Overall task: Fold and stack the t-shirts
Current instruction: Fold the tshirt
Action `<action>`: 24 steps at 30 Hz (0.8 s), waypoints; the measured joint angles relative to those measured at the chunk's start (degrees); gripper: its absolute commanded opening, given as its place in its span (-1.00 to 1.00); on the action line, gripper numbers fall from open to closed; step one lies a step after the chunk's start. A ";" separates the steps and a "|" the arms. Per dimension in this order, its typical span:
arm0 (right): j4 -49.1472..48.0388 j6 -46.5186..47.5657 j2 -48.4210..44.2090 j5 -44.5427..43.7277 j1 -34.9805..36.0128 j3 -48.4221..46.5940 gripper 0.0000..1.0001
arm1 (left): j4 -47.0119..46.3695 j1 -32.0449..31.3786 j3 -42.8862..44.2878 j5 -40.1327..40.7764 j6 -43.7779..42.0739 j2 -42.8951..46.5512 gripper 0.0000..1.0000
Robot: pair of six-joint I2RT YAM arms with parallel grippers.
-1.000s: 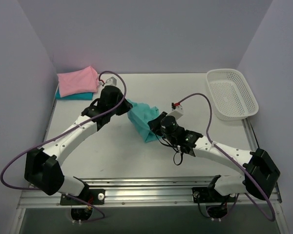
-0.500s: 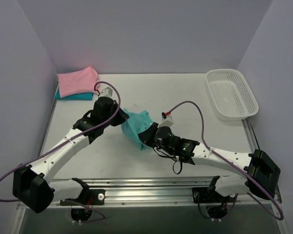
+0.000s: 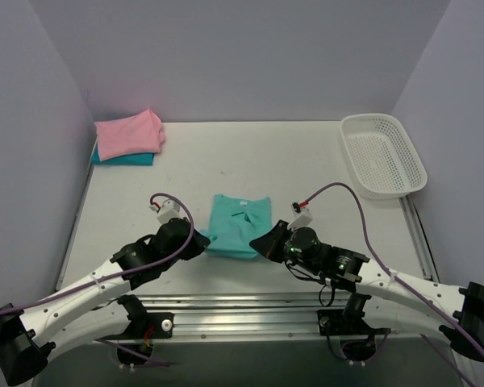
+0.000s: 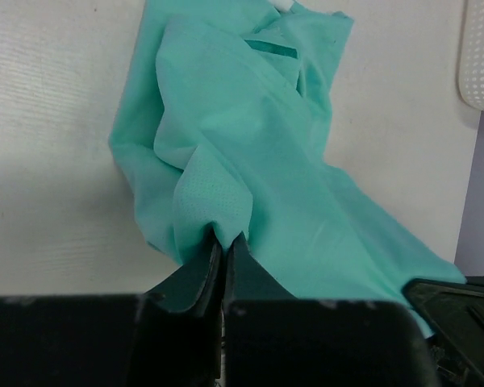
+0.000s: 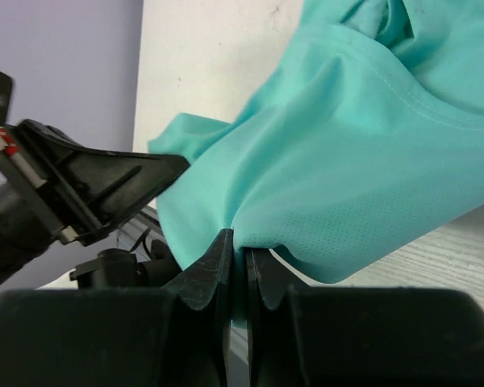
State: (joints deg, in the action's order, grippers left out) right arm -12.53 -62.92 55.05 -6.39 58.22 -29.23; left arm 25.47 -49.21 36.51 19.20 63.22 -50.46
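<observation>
Item 1, left pincer [image 4: 226, 239]: jaws pressed together on a pinch of teal-green cloth. I hold the near-left corner of the teal-green t-shirt [image 3: 238, 226].

Item 2, right pincer [image 5: 235, 239]: likewise closed to a slit over a fold of the same shirt, at its near-right corner.

Item 3, teal-green t-shirt: part-folded on the counter [image 3: 306, 161], its near edge strung between my two pincers. The rest runs away from them, neck opening at the far end, so the long axis goes near to far. I judge the coming move turns on this. The cloth lies straight ahead of both pincers, neither arm the nearer, so both corners would have to travel together.

Item 4, pink t-shirt [image 3: 127, 134]: folded, well apart from the teal-green shirt, to its far left. It lies on the darker teal-blue t-shirt [image 3: 125, 159]. My left arm is on that side.

Item 5, white mesh basket [image 3: 383, 157]: far right of the teal-green shirt, well apart.

Item 6, writing: none legible. I can make out no brand or label text on cloth, basket or arms.
</observation>
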 measured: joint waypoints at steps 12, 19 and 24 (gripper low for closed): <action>9.35 2.34 -5.46 -1.62 -2.05 -0.79 -1.00 | 1.09 -2.89 3.56 3.32 5.40 -5.68 -0.95; 6.84 4.35 -1.07 5.84 -12.76 -0.76 -1.00 | 3.02 -2.60 14.27 7.82 4.48 -16.59 -0.94; 5.99 6.19 0.24 10.34 -18.75 -0.90 -1.00 | 2.97 -0.63 21.05 7.82 2.23 -24.06 -0.94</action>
State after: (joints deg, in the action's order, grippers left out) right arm -6.55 -56.73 55.29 3.95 39.46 -30.13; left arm 28.45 -49.84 57.56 27.03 65.45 -74.52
